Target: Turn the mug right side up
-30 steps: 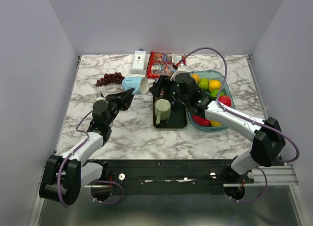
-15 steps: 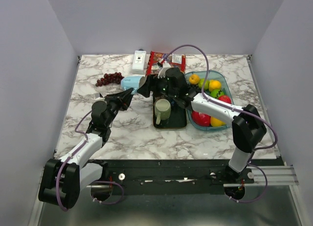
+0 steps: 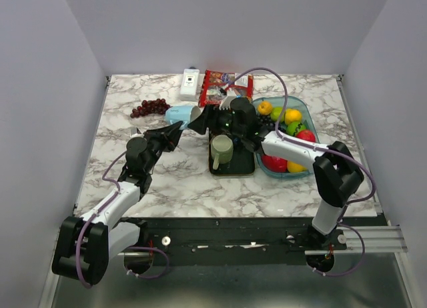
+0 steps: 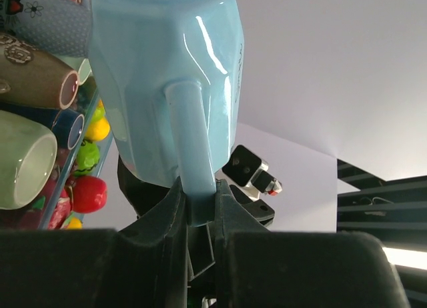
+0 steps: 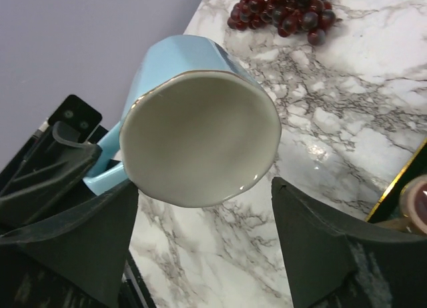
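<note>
Mug (image 3: 179, 113) lies sideways toward the table's (image 3: 140, 181) far edge, its handle pinched as before in the closed left gripper (image 4: 198, 195). Since a second ago the right gripper (image 3: 198, 123) has swung leftward off the black tray (image 3: 241, 163); its jaws now gape wide just before the mug's mouth, not touching

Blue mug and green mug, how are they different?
The blue mug is pale blue; the green mug is pale green. The blue mug is tipped on its side, mouth facing sideways, while the green mug stands with its mouth down. The left tool pinches the blue mug's handle; nothing holds the green mug, which sits on the black tray. Both are mugs, and both look empty.
</note>
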{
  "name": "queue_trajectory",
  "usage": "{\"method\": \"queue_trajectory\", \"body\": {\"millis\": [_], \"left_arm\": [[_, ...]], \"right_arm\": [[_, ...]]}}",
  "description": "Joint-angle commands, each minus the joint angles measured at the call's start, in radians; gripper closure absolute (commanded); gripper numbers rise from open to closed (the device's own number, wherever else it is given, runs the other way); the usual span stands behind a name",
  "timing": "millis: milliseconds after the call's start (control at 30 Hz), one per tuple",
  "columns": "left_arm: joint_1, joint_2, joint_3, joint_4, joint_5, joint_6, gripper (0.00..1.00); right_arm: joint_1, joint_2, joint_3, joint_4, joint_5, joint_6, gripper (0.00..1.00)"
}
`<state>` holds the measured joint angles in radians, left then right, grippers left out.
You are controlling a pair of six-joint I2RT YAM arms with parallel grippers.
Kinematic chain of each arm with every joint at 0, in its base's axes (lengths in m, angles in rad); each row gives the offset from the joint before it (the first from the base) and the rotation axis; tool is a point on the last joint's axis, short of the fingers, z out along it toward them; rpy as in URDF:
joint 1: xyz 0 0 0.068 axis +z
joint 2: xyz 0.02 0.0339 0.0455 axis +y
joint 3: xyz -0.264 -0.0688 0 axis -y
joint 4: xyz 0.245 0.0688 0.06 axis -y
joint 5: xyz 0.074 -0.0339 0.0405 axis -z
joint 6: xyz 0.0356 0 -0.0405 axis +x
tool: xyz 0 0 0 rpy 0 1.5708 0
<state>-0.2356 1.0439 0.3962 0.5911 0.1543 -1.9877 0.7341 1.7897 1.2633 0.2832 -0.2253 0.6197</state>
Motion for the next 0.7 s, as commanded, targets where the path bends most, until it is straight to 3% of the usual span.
{"method": "queue_trajectory", "body": {"millis": [0, 200, 467, 667], "left_arm": [[-0.011, -0.036, 0.047, 0.119, 0.039, -0.212, 1.0], [-0.013, -0.042, 0.05, 0.121, 0.033, -0.212, 1.0], [-0.024, -0.05, 0.072, 0.108, 0.034, -0.201, 1.0], [-0.05, -0.064, 0.076, 0.105, 0.025, -0.201, 1.0]], "right_arm": [[-0.01, -0.081, -0.076, 0.063, 0.089, 0.011, 0.11], [-0.013, -0.15, -0.177, 0.159, 0.165, 0.083, 0.11], [-0.022, -0.113, -0.121, 0.143, 0.169, 0.095, 0.12], [-0.024, -0.015, -0.032, 0.135, 0.123, 0.123, 0.23]]}}
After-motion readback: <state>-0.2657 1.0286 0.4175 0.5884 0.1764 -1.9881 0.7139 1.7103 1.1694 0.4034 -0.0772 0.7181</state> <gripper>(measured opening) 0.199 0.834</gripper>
